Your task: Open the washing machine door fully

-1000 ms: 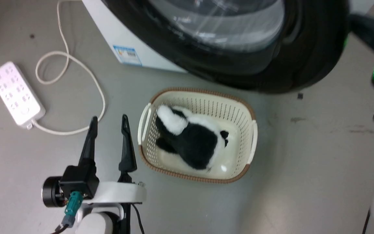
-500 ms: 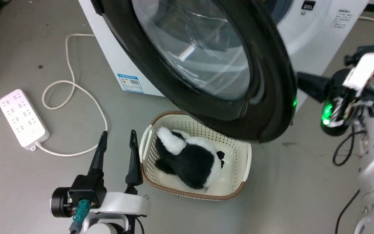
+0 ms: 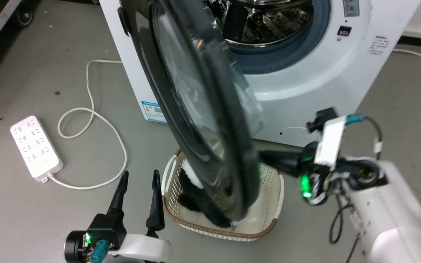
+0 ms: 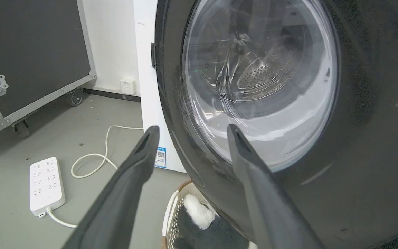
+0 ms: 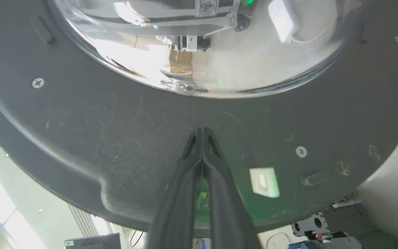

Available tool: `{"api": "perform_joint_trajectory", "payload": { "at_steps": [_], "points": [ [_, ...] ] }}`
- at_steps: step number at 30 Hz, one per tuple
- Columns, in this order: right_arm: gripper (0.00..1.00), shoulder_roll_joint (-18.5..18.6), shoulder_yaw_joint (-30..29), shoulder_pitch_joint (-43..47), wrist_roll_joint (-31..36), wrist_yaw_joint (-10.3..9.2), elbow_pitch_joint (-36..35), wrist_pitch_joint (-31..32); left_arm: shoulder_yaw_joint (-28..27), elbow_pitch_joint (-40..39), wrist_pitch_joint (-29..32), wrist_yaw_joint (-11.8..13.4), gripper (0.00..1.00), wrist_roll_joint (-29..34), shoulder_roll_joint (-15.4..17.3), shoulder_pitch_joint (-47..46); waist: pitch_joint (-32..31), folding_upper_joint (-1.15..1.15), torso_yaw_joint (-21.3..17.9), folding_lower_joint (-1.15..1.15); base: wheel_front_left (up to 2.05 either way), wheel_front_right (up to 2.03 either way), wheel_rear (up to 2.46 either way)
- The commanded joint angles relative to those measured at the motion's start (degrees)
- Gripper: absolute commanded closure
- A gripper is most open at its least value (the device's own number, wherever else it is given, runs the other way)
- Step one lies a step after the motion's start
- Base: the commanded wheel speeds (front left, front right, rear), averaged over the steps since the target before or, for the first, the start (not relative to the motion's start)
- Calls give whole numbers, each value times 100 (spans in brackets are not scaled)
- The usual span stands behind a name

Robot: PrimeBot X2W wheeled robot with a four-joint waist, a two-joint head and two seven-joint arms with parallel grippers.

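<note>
the large round washing machine door with its glossy black rim and clear bulging glass centre (image 3: 196, 109) stands well out from the front of the white front-loading washing machine (image 3: 305, 80), hinged at the machine's left edge and nearly edge-on to the head camera, so the steel drum opening ringed in grey (image 3: 269, 22) lies uncovered behind it. its lower rim hangs over a cream slatted plastic basket with a brown woven rim (image 3: 269, 215) on the grey floor (image 3: 49, 219), and a black-and-white plush toy (image 4: 199, 218) lies in that basket, partly hidden behind the rim. the right gripper (image 3: 263, 156) reaches in from the robot's right behind the door; in the right wrist view its two long dark fingers are pressed together with nothing between them, and the right gripper's tips (image 5: 202, 131) sit against the matt dark inner face of the door, just below the glass bowl (image 5: 199, 45) and near a small white latch piece (image 5: 264, 181). the left gripper (image 3: 140, 173) hovers low beside the basket's left side, its fingers spread apart and holding nothing; in its own wrist view the left gripper (image 4: 192, 128) points at the door's outer face, apart from it. a white multi-socket power strip (image 3: 37, 148) with a looped white cord (image 3: 97, 120) lies on the floor to the left, well clear of the basket, and a dark wheeled case with metal edging (image 4: 29, 62) stands further left.
</note>
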State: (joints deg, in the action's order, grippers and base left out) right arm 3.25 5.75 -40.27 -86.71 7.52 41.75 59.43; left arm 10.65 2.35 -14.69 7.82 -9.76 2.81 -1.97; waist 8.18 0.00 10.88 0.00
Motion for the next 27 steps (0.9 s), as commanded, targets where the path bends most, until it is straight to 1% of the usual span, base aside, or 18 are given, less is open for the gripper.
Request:
{"api": "perform_joint_trajectory", "payload": {
  "at_steps": [1, 5, 8, 9, 10, 11, 15, 17, 19, 21, 23, 24, 25, 27],
  "points": [
    [100, -36, 183, 161, -153, -3, -104, -81, 19, 21, -30, -37, 0, 3, 7, 85, -43, 0, 6, 0, 0, 0, 0],
    [100, -37, 685, 352, -448, -3, -325, -424, 20, 54, -30, -44, 0, -1, 7, 148, -117, 0, -4, 0, 0, 0, 0],
    [100, -36, 783, 396, -356, -3, -355, -747, -5, 79, -30, -51, 0, -5, 7, 195, -196, 0, -36, 0, 0, 0, 0],
    [65, -26, 759, 392, -291, -3, -395, -896, -25, 86, -30, -59, 0, -12, 7, 200, -222, 0, -54, 0, 0, 0, 0],
    [0, -13, 731, 396, -247, -3, -457, -1011, -56, 88, -30, -68, 0, -12, 7, 200, -247, 0, -77, 0, 0, 0, 0],
    [0, 147, 647, 440, 31, -3, -910, -1465, -138, 152, -30, -123, 0, 30, 7, 204, -312, 0, -178, 0, 0, 0, 0],
    [0, 543, 603, 812, 767, -3, -2015, -2366, -272, 190, -30, -192, 0, -17, 7, 193, -432, 0, -353, 0, 0, 0, 0],
    [0, 837, 647, 1064, 1312, -3, -2626, -2925, -341, 187, -30, -234, 0, -58, 7, 200, -487, 0, -455, 0, 0, 0, 0],
    [0, 1146, 645, 1327, 1877, -3, -3161, -3672, -397, 180, -30, -294, 0, -97, 7, 192, -529, 0, -545, 0, 0, 0, 0],
    [0, 1540, 768, 1558, 2629, -3, -3617, -4520, -442, 191, -30, -361, 0, -94, 7, 181, -558, 0, -628, 0, 0, 0, 0],
    [0, 1844, 888, 1813, 3341, -3, -3859, -5339, -495, 214, -30, -413, 0, -72, 7, 176, -598, 0, -719, 0, 0, 0, 0],
    [0, 2184, 903, 2164, 4468, -3, -3924, -6425, -554, 189, -30, -451, 0, -65, 7, 207, -633, 0, -847, 0, 0, 0, 0],
    [0, 2261, 911, 2292, 4854, -3, -3882, -6678, -572, 177, -30, -458, 0, -67, 7, 218, -644, 0, -882, 0, 0, 0, 0],
    [0, 2251, 781, 2544, 5484, -3, -3796, -7072, -598, 153, -30, -473, 0, -78, 7, 245, -664, 0, -944, 0, 0, 0, 0]
  ]
}}
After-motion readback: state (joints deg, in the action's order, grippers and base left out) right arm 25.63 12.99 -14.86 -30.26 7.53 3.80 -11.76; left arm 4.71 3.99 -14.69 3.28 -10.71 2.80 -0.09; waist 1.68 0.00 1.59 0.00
